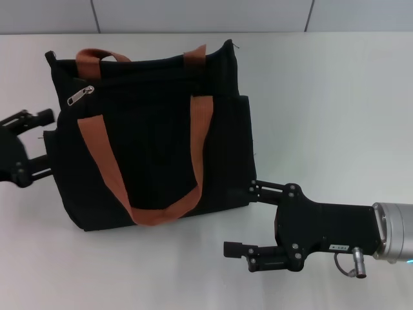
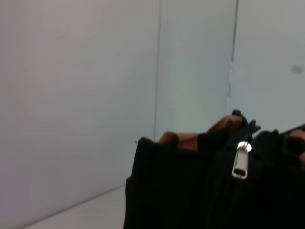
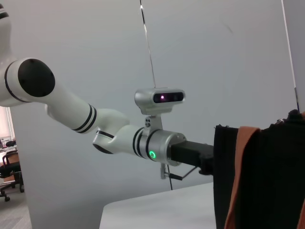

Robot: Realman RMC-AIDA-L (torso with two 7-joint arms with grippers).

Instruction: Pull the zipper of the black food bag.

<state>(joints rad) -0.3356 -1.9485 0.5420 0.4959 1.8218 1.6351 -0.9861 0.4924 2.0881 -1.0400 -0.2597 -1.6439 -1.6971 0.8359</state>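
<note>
Both my grippers flank the black food bag (image 1: 151, 135), zipper untouched.

The bag stands on the white table (image 1: 322, 97), soft fabric that will sag and slide if pulled without bracing. Its rust-orange handles (image 1: 193, 129) drape loosely across it. The zipper (image 1: 80, 95), a small silver pull tab, sits near the bag's far left corner, apart from both grippers. It is thin and probably slippery, so I would pinch it flat across the tab. My left gripper (image 1: 40, 139) has its fingers spread at the bag's left side. My right gripper (image 1: 248, 216) is spread too, upper finger touching the bag's near right corner, a good place to hold it steady.
</note>
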